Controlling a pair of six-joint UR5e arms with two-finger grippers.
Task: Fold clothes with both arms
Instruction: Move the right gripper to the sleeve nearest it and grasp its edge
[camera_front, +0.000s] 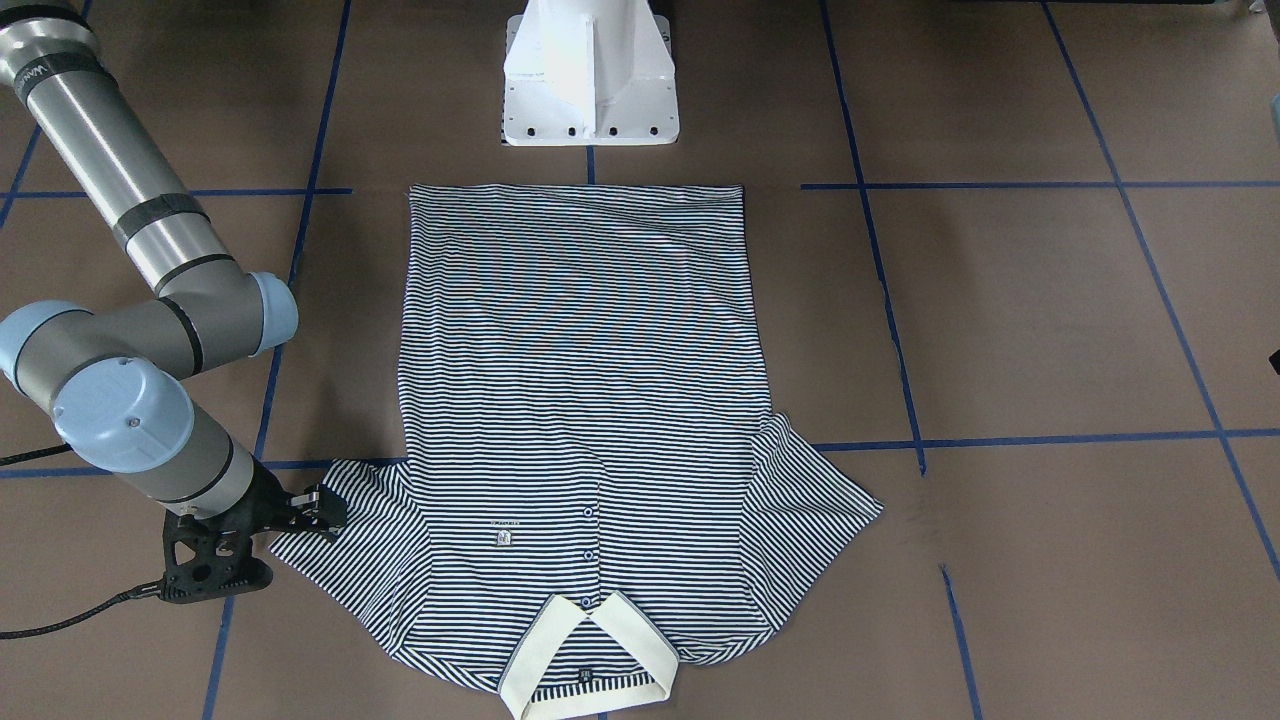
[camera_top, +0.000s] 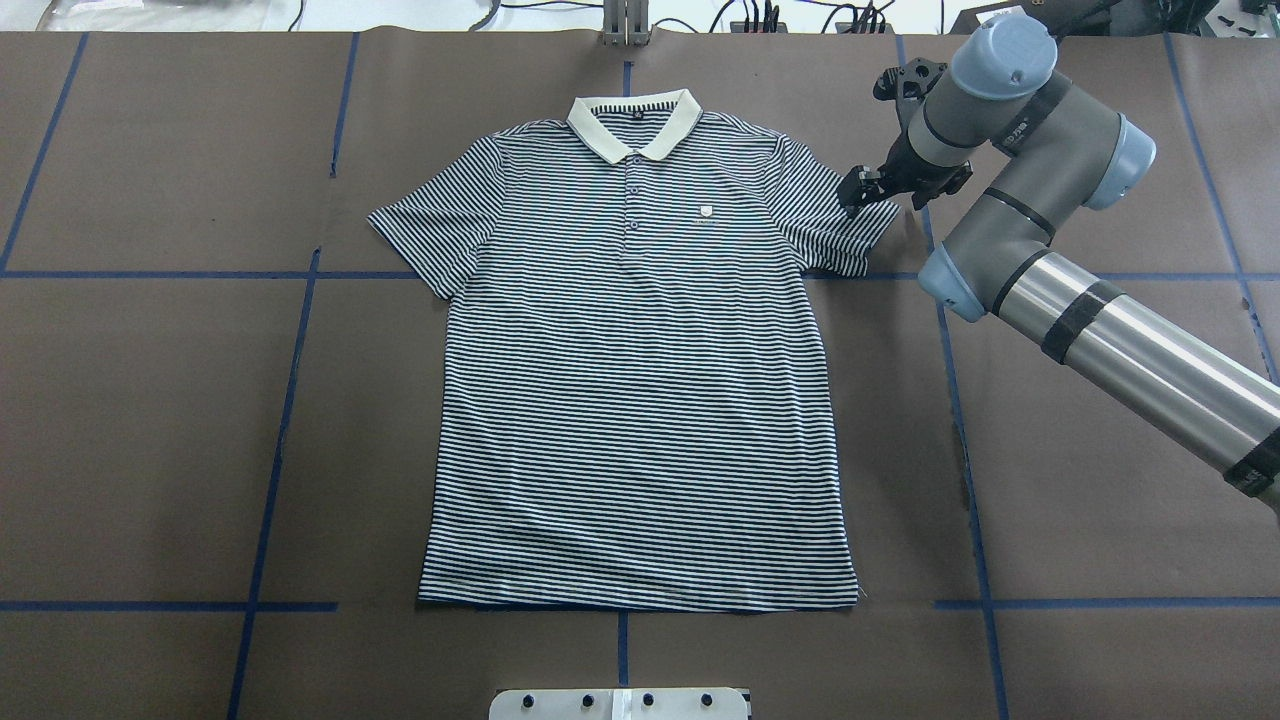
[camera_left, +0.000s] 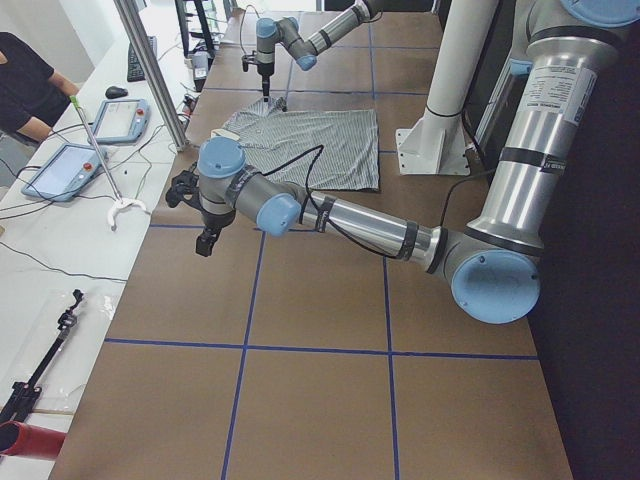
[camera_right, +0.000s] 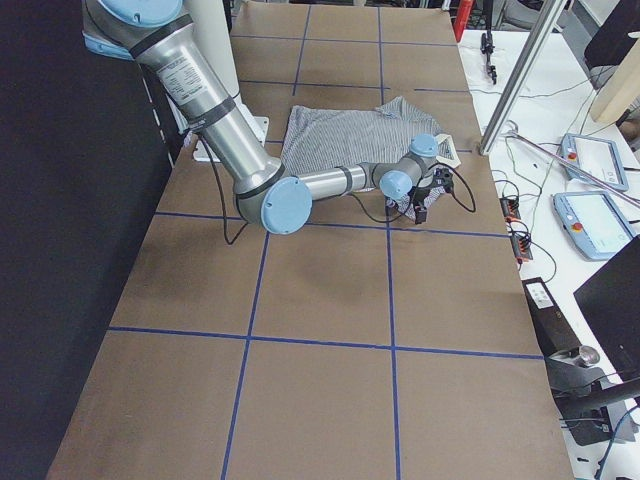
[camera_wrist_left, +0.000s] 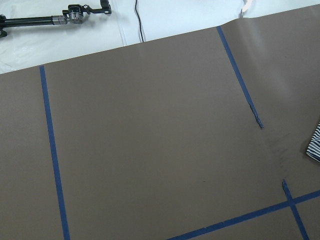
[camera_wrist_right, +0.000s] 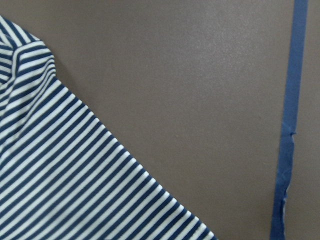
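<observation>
Left gripper (camera_left: 206, 238) hangs over bare worktop (camera_top: 150, 420), well apart from the garment; its opening cannot be told. Polo shirt (camera_top: 640, 380) lies flat, face up and unfolded at the centre, collar away from the robot. Right gripper (camera_top: 862, 190) sits at the edge of the right-hand sleeve (camera_top: 845, 235); whether it grips is unclear. Judgement: first fold not begun. The next move calls for a sure grip on that sleeve.

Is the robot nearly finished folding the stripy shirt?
No, it has barely begun. Done: the shirt lies spread flat, front up, nothing folded. In hand: the right gripper is at the edge of one sleeve; whether it grips is unclear. The left gripper hangs over bare table, away from the shirt. Left: every fold.
</observation>
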